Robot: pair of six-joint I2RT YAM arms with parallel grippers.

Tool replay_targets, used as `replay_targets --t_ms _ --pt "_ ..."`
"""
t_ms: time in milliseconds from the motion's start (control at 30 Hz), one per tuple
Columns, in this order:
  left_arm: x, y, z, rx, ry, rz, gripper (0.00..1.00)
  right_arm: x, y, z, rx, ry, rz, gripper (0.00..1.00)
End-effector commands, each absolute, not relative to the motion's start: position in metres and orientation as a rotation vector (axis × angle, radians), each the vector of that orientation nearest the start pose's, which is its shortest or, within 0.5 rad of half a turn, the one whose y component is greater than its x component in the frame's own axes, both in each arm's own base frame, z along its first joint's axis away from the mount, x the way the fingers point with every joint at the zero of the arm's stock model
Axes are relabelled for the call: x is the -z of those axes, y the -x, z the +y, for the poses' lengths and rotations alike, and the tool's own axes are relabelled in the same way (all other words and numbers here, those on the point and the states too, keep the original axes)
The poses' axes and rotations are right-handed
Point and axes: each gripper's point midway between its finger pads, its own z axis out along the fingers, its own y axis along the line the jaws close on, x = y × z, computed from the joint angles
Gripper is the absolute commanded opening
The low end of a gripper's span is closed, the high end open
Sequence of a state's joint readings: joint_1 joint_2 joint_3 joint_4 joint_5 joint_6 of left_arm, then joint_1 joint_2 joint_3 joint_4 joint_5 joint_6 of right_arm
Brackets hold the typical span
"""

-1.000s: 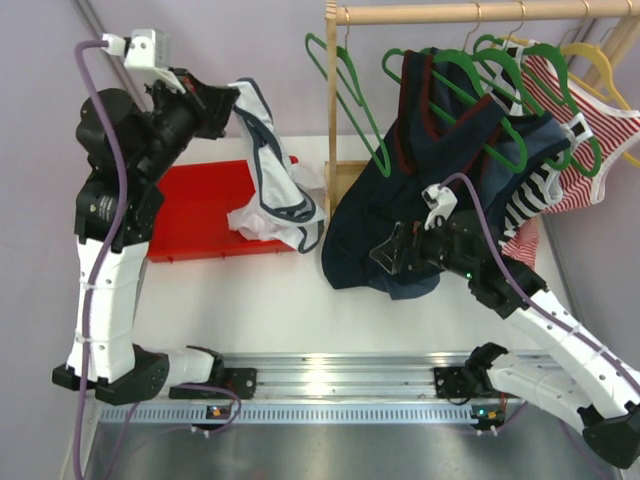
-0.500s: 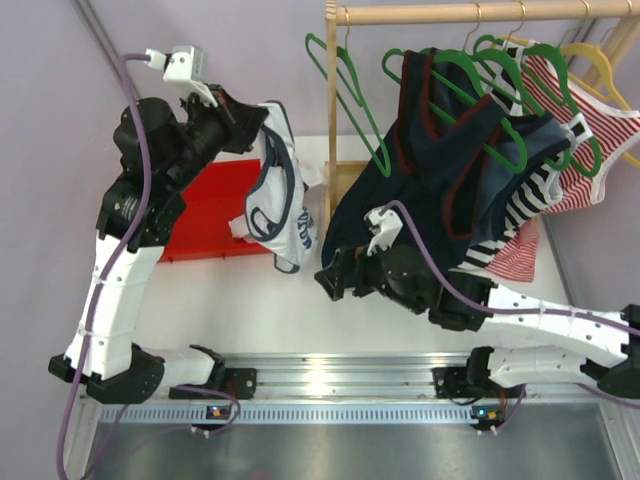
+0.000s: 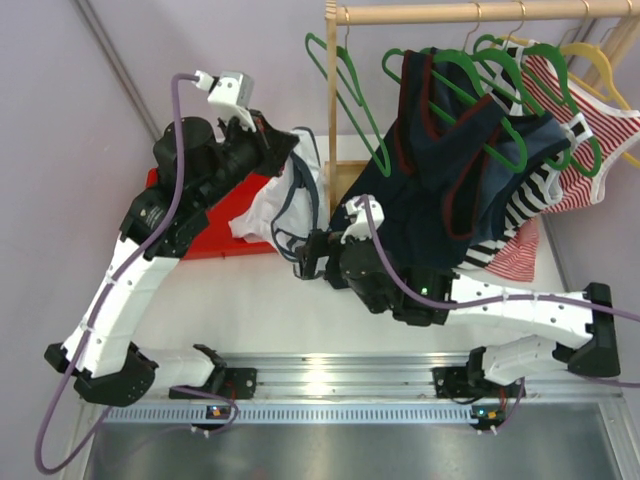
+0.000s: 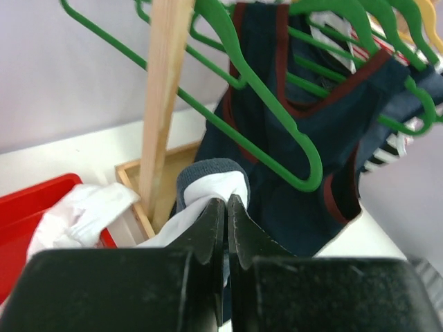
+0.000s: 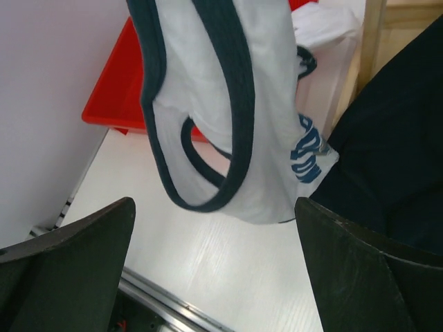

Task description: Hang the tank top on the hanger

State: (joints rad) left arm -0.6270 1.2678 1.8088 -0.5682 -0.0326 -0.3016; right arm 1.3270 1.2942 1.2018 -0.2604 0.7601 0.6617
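**Left to right.** The left gripper (image 4: pixel 225 207), jaws clamped on the tank top (image 3: pixel 287 200), has carried it rightward from above the red tray (image 3: pixel 215 232) to the wooden post (image 4: pixel 166 90). The top hangs there, near the hanger (image 4: pixel 270 97). The right gripper (image 3: pixel 305 262), jaws wide apart and empty, has swung left from the navy top (image 3: pixel 420 200) to the tank top's hem. Count: 2 arms, 1 tray, 1 yellow hanger (image 3: pixel 600 58). The green hangers overlap, so their number cannot be told.

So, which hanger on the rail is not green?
The yellow hanger, at the far right end of the rail; every other one there is green.
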Motion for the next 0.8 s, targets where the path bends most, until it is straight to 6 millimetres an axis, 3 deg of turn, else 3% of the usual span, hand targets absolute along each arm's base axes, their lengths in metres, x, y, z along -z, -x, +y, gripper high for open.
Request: replay_targets --t_ms 0,67,100,267,567,767 --pt "-0.502 -0.265 -0.230 0.783 -0.349 1.578 0.00 -0.342 -0.195 0.324 -0.670 0.082 1.743 0.98" --pt "-0.482 -0.259 -0.236 0.796 -0.388 1.624 0.00 -0.359 -0.186 0.316 -0.745 0.118 1.697 0.98" --pt "-0.478 -0.248 -0.240 0.825 -0.424 1.627 0.00 -0.354 -0.184 0.313 -0.733 0.162 1.691 0.98" --pt "-0.443 -0.222 -0.255 0.921 -0.545 1.693 0.00 -0.364 -0.166 0.304 -0.785 0.338 1.615 0.99" --pt "-0.428 -0.159 -0.272 1.139 -0.812 1.647 0.00 -0.391 -0.146 0.299 -0.855 0.719 1.437 0.91" --pt "-0.431 -0.143 -0.270 1.187 -0.867 1.602 0.00 -0.389 -0.159 0.295 -0.822 0.757 1.444 0.81"
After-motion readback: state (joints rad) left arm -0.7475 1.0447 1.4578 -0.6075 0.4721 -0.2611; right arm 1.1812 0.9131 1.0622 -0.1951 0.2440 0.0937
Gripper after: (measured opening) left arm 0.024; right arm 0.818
